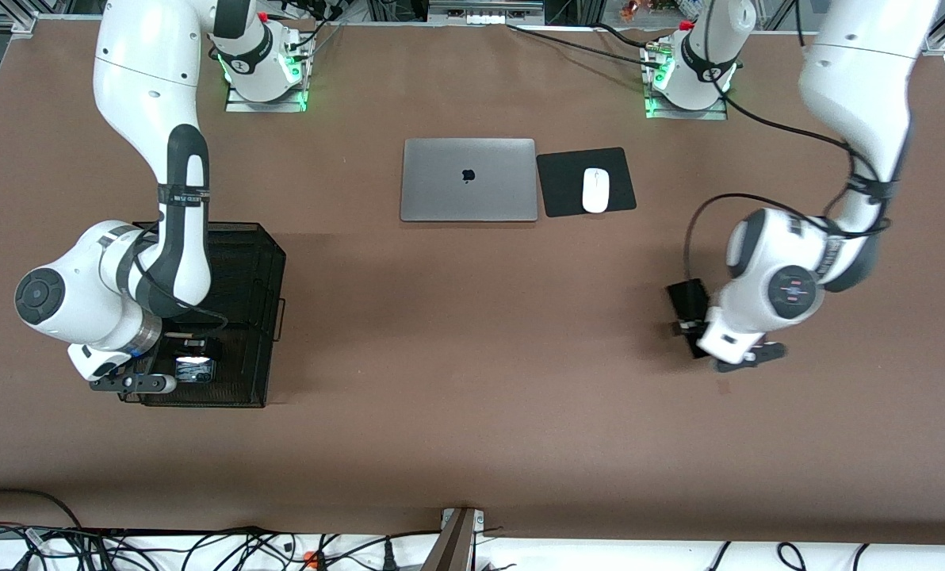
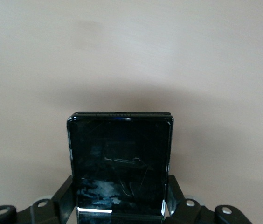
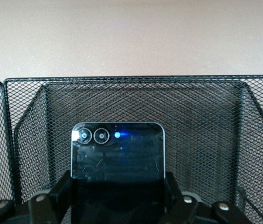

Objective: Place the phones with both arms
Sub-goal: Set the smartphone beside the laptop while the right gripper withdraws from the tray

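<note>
We note the left gripper (image 1: 698,321) low over the bare brown table (image 1: 472,333) toward the left arm's end, its fingers (image 2: 174,196) clamped on a small squarish black phone (image 2: 120,163). In the left wrist view that phone stands between the two black fingers, its glossy face scratched and reflecting, with plain table surface around it. From the front view we see the same phone as a dark slab at the gripper, well apart from the silver laptop (image 1: 468,180).

The right gripper (image 1: 195,366) sits inside the black mesh basket (image 1: 258,262) at the right arm's end of the table. In the right wrist view a second small squarish phone (image 3: 117,151) with a pale rim, two camera lenses and a blue glint shows between the fingers (image 3: 61,189), with the basket's mesh walls rising around it. We cannot tell whether these fingers grip the phone or stand slightly off its edges; they flank it closely on both sides.

Farther from the front camera, near the middle of the table, the closed laptop lies beside a black mouse pad (image 1: 586,181) with a white mouse (image 1: 595,189) on it
</note>
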`<state>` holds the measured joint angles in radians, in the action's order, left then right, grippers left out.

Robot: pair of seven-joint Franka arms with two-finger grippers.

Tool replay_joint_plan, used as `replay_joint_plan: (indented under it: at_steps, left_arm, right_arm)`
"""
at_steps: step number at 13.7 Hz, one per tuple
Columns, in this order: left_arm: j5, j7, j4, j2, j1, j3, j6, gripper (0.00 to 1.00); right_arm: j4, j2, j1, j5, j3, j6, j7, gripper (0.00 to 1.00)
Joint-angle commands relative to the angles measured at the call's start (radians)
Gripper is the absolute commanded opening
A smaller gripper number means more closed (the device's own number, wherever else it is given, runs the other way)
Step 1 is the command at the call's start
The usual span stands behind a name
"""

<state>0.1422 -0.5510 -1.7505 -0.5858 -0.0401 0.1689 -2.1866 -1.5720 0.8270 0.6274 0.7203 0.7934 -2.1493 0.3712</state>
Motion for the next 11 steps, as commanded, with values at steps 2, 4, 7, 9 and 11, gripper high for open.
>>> replay_joint_plan:
  at_steps: [2, 4, 7, 9, 11]
  left_arm:
    - [-0.107, -0.101, 0.158, -0.069, -0.183, -0.017, 0.051, 0.00]
    - [-0.108, -0.176, 0.265, -0.139, -0.275, -0.017, 0.051, 0.00]
    - [-0.110, -0.221, 0.374, -0.215, -0.389, -0.019, 0.050, 0.00]
    - [-0.105, -0.208, 0.442, -0.259, -0.461, -0.019, 0.044, 0.00]
    - [-0.104, -0.207, 0.540, -0.327, -0.529, -0.020, 0.041, 0.00]
  right_arm:
    - [0.024, -0.017, -0.023, 0.018, -0.006, 0.005, 0.025, 1.00]
    - [0.041, -0.019, -0.025, 0.015, -0.006, 0.009, 0.026, 1.00]
    - [0.090, -0.022, -0.058, 0.005, -0.005, 0.076, 0.055, 1.00]
    - [0.182, -0.019, -0.103, -0.004, -0.005, 0.196, 0.072, 1.00]
    - [0.272, -0.016, -0.146, -0.041, -0.006, 0.302, 0.072, 1.00]
